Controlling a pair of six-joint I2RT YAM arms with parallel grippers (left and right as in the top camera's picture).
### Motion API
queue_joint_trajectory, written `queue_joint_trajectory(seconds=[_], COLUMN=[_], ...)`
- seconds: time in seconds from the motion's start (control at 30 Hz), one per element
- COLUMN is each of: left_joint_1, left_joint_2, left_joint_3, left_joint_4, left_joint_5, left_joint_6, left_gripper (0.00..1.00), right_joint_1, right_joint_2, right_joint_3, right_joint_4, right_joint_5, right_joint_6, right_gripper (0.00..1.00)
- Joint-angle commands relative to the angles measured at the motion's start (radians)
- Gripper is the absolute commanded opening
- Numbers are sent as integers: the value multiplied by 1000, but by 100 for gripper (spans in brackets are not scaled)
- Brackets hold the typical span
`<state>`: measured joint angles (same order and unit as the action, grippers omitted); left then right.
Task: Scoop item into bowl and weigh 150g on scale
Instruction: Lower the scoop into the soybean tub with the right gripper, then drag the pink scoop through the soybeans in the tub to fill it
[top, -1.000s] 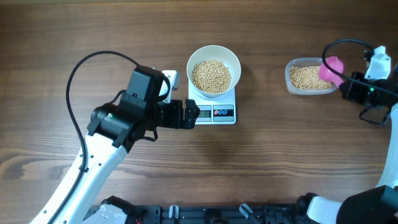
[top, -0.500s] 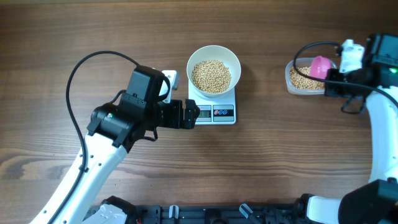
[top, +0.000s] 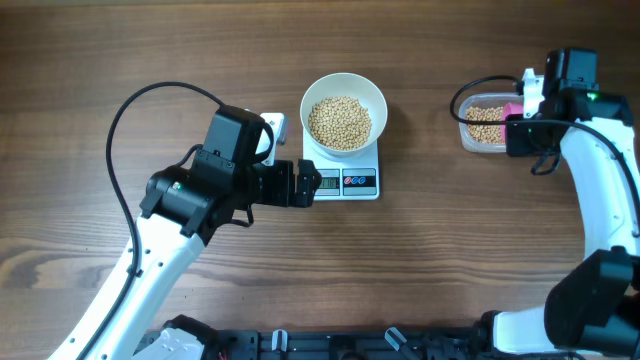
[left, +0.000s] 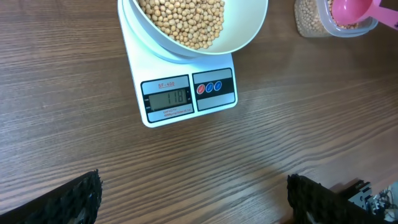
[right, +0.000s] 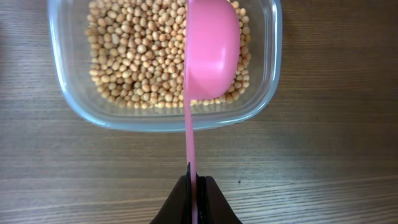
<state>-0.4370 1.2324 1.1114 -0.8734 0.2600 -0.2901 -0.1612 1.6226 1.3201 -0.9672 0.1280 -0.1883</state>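
1. Many tan beans (top: 339, 121) fill the lower part of the white bowl (top: 343, 82), heaped a little toward its middle.
2. The bowl stands on the scale (top: 345, 182), covering most of its top. Only the front edge shows, with the display (left: 165, 98) and the round buttons beside it.
3. The display's digits look like 118.
4. The scale sits near the middle of the wooden desk (top: 450, 260).
5. More beans lie in a clear container (right: 163, 118) on the right side of the desk, well apart from the scale.
6. A pink scoop (right: 211, 50) sits over the right part of that container, turned on its edge, its cup at the level of the beans. Whether it is dug into them I cannot tell.
7. The right claw (right: 196, 199) is pinched fully together on the thin handle of the scoop, over the right end of the container.
8. The left claw (left: 193, 186) is spread wide and holds nothing. It hangs over bare desk just to the left of the scale, its camera facing the display.
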Motion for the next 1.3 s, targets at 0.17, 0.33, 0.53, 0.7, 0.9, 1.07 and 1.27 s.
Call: queue_joint_trajectory(seconds=[0.17, 0.33, 0.53, 0.7, 0.9, 1.07, 1.27], left_joint_1=[-5, -5, -5, -5, -5, -5, -5], left_joint_2=[4, 4, 4, 4, 4, 4, 4], left_joint_3=[-4, -4, -4, -4, -4, -4, -4], left_joint_4=[2, 2, 2, 2, 2, 2, 2], left_joint_5=[8, 9, 8, 9, 9, 8, 8], left_joint_6=[21, 21, 21, 21, 21, 21, 21], left_gripper=[100, 100, 100, 100, 100, 100, 100], right_joint_1=[7, 7, 7, 7, 7, 7, 6], right_joint_2=[26, 47, 78, 78, 78, 78, 78], right_joint_3=[10, 10, 10, 10, 10, 10, 10], right_joint_4=[17, 16, 7, 2, -12, -31, -43], right_joint_5=[-28, -59, -148, -164, -233, -239, -311], right_joint_6=[5, 4, 4, 4, 4, 4, 5], right_gripper=[4, 4, 4, 4, 4, 4, 4])
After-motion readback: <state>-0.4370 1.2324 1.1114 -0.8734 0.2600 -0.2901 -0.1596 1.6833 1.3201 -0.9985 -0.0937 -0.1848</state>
